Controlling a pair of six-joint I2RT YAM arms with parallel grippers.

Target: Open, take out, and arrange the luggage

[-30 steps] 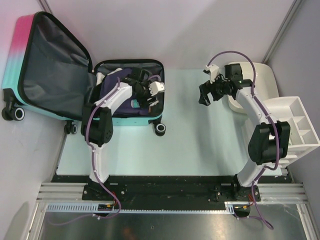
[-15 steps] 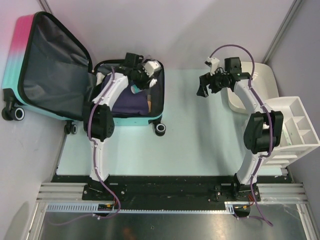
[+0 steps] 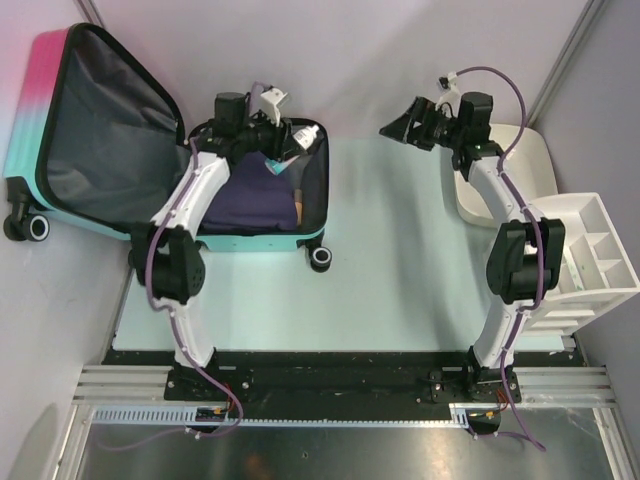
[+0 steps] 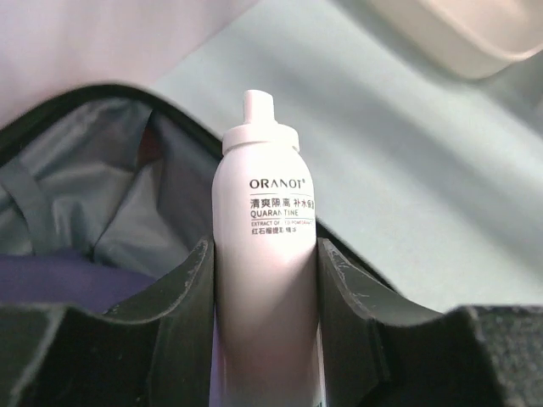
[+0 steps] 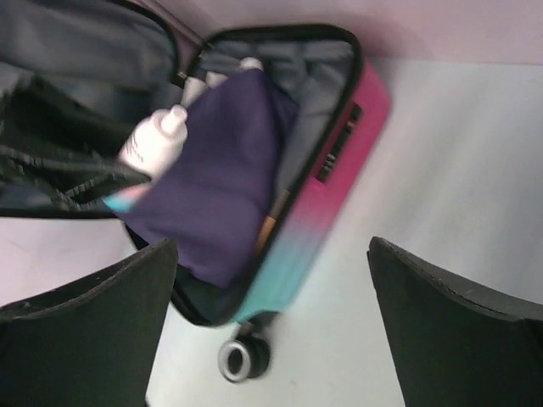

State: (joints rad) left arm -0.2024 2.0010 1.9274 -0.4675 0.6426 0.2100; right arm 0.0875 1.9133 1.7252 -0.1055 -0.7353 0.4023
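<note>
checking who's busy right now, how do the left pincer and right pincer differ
The left pincer is shut on a white bottle; the right pincer stands wide open and empty. The left pincer is above the open luggage; the right pincer is well off to its right, nearer the white tub. Both are black with two fingers.

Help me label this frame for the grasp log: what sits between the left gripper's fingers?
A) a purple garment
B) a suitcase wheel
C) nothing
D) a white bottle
D: the left wrist view shows the white bottle upright, clamped between the two fingers of the left gripper, above the open luggage.
</note>
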